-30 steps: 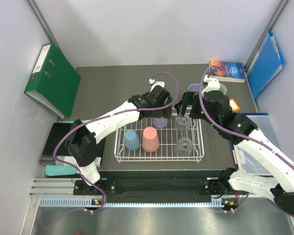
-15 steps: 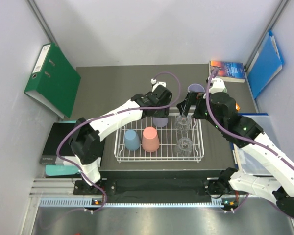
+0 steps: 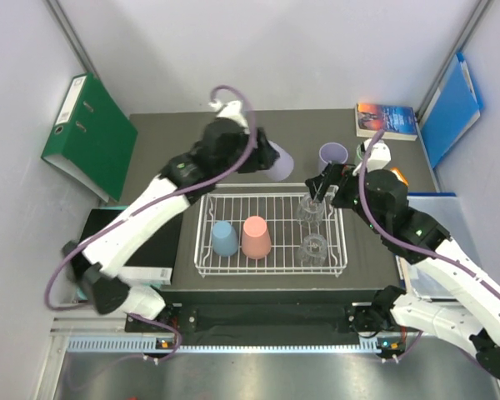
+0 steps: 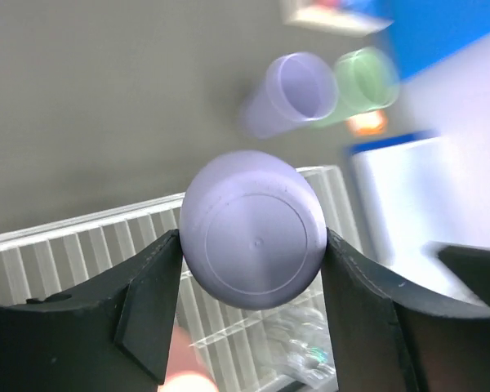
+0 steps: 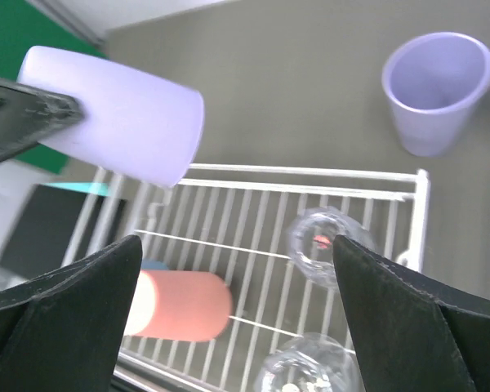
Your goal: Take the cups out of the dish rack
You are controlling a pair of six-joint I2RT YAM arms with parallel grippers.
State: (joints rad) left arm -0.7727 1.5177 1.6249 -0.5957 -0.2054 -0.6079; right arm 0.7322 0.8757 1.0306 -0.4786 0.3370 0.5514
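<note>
The white wire dish rack [image 3: 207,267] holds an upturned blue cup [image 3: 224,237], a salmon cup [image 3: 256,237] and two clear glasses [image 3: 310,208] [image 3: 314,247]. My left gripper [image 3: 269,160] is shut on a lilac cup [image 3: 278,165] and holds it in the air over the rack's back edge; the left wrist view shows its base [image 4: 253,241] between the fingers [image 4: 147,302]. My right gripper [image 5: 237,310] is open and empty above the rack [image 5: 294,175], over the back glass [image 5: 322,237]. Another lilac cup [image 3: 333,155] and a green cup [image 4: 363,77] stand upright behind the rack.
A green binder [image 3: 90,133] leans at the back left. A book [image 3: 387,119] and a blue folder [image 3: 452,108] lie at the back right. A black box [image 3: 108,242] sits left of the rack. An orange object [image 3: 397,177] lies by the right arm.
My left gripper has lifted the lilac cup out of the rack, up and towards the back. My right gripper stays open over the back clear glass, shifted only slightly.
</note>
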